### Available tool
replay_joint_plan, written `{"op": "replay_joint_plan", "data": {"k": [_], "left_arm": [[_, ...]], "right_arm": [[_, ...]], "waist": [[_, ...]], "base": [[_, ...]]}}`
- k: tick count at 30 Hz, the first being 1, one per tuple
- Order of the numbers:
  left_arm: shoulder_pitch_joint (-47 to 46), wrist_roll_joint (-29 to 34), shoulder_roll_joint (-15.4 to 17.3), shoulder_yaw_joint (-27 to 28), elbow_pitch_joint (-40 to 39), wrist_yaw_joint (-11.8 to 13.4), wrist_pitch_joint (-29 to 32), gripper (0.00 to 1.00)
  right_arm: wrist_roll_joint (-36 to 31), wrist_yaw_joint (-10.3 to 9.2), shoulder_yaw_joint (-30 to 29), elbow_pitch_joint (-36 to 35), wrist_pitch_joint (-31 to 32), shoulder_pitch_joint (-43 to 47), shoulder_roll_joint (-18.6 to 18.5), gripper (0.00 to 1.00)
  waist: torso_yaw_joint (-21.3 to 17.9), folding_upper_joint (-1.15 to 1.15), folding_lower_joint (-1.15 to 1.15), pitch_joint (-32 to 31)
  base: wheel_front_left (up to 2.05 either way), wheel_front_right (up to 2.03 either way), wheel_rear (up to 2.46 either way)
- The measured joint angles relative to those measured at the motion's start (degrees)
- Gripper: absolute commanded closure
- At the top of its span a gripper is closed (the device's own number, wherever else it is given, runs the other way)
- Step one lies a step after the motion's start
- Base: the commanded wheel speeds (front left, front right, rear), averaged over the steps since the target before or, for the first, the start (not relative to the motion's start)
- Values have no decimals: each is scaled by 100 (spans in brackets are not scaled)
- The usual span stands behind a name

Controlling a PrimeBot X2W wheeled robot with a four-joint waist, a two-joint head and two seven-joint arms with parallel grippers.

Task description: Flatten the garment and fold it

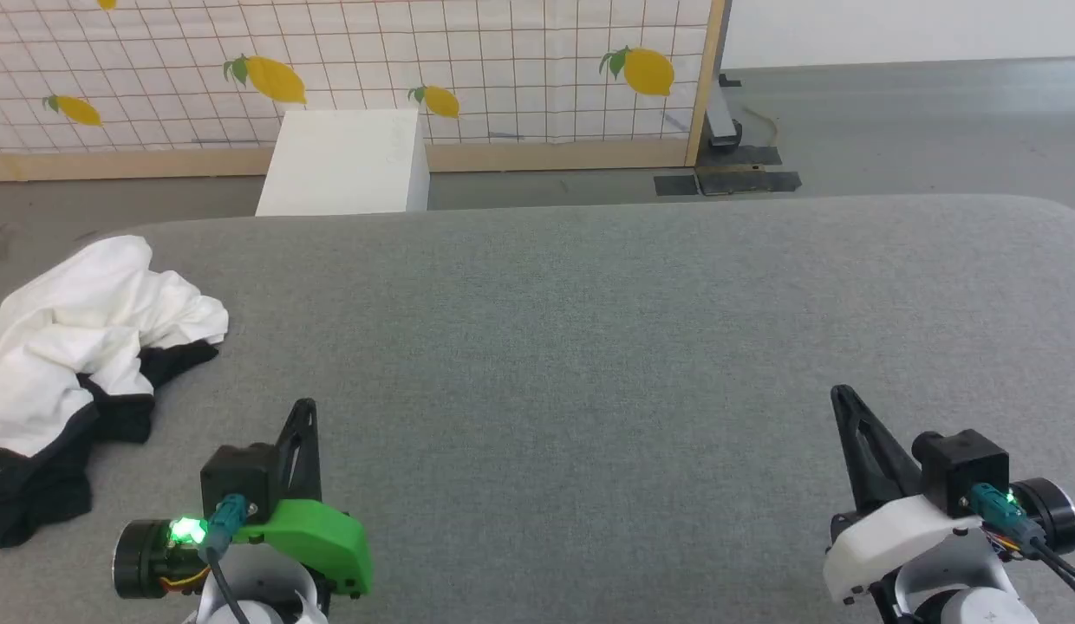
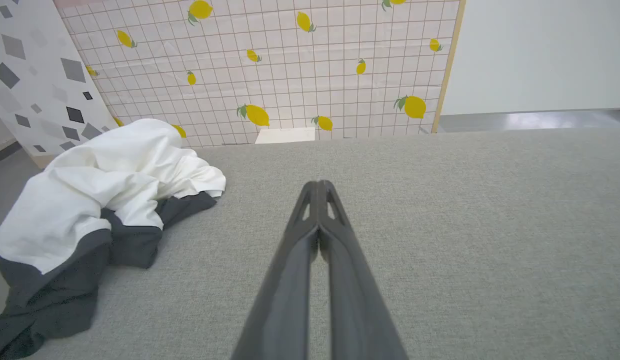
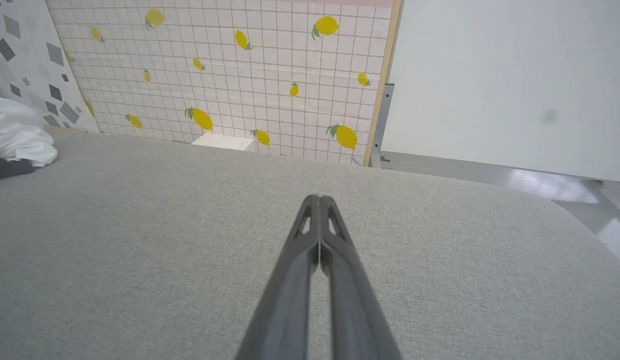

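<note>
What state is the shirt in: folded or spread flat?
Neither: the shirt lies crumpled in a heap, white fabric bunched over black parts.

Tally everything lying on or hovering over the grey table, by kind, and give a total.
garment: 1
tools, both shut: 2 (left tool, right tool)
Total: 3

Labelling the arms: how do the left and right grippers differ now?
The left gripper sits on a green mount; the right gripper on a white one. The left gripper is close to the crumpled garment; the right gripper is far from it across the grey surface. Both are shut and hold nothing.
</note>
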Motion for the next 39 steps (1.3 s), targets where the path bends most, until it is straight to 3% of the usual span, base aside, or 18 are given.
{"op": "replay_joint_plan", "data": {"k": [39], "left_arm": [[0, 0, 0, 0, 0, 0, 0, 100]], "right_arm": [[0, 0, 0, -1, 0, 0, 0, 100]], "waist": [[0, 0, 0, 0]], "base": [[0, 0, 0]]}}
